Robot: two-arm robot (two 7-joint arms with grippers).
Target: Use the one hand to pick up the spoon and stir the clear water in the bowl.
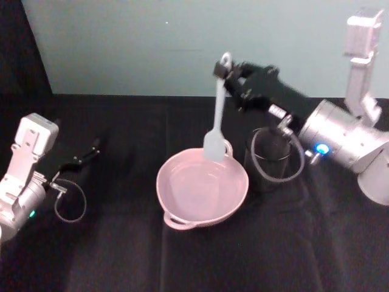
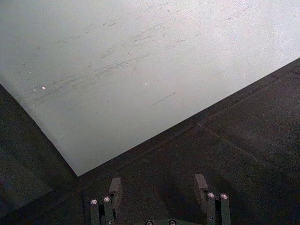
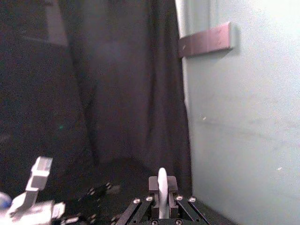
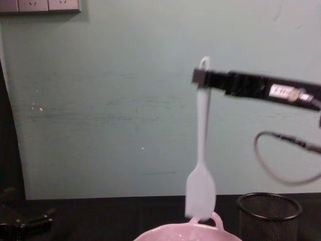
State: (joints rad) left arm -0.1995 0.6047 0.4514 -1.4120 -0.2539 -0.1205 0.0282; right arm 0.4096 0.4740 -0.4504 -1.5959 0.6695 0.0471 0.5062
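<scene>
My right gripper (image 1: pixel 225 73) is shut on the upper handle of the white spoon (image 1: pixel 217 115), just below the hole at its tip. The spoon (image 4: pixel 202 150) hangs upright, its flat head just above the far rim of the pink bowl (image 1: pixel 161 188), beside the rim's small loop. In the chest view the gripper (image 4: pixel 201 78) reaches in from the right, and the spoon's head sits above the bowl (image 4: pixel 170 232). The right wrist view shows the handle (image 3: pixel 162 185) pinched between the shut fingers. My left gripper (image 1: pixel 91 149) is parked at the table's left, its fingers (image 2: pixel 115 187) open around nothing.
A black wire-mesh cup (image 1: pixel 270 159) stands right of the bowl, under my right arm, and shows in the chest view (image 4: pixel 269 213) too. A black cloth covers the table (image 1: pixel 121 255). A pale green wall (image 1: pixel 152 42) rises behind it.
</scene>
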